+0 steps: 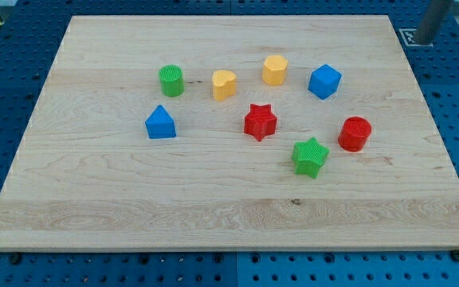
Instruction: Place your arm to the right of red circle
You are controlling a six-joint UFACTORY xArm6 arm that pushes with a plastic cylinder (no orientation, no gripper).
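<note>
The red circle (pixel 355 133) stands toward the surface's (pixel 94 199) right edge, about halfway down, with bare wood to its right, so that side looks free to approach. The green star (pixel 310 156) sits near its lower left. My tip shows as a grey post (pixel 434 20) beyond the top right corner. The hand points straight down.

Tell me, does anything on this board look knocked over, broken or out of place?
Nothing stands out. All eight blocks, from the green cylinder to the red circle, sit flat and apart on the wooden board. My tip is in view.
</note>
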